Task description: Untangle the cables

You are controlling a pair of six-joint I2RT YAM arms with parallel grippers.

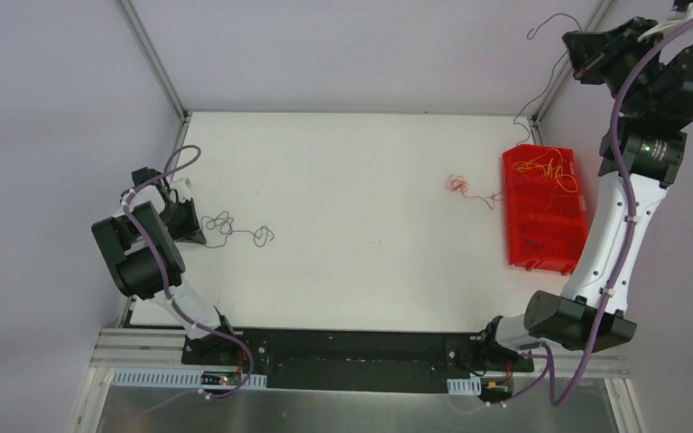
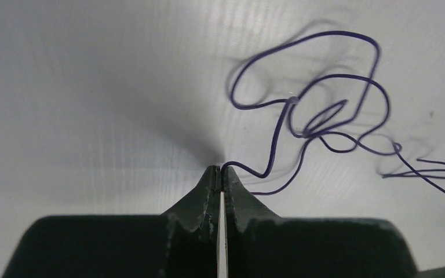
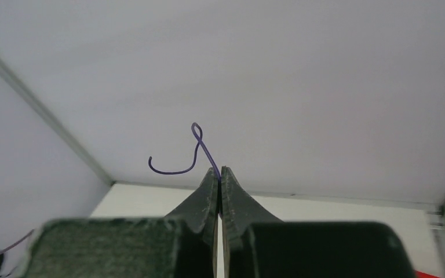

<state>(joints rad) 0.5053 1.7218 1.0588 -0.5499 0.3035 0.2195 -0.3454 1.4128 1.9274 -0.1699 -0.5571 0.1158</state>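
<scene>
While the left gripper sits low by a looped cable, the right gripper hangs high, a thin cable trailing toward the bin. Left wrist: fingers shut on the looped cable. Right wrist: shut on the thin cable.
</scene>
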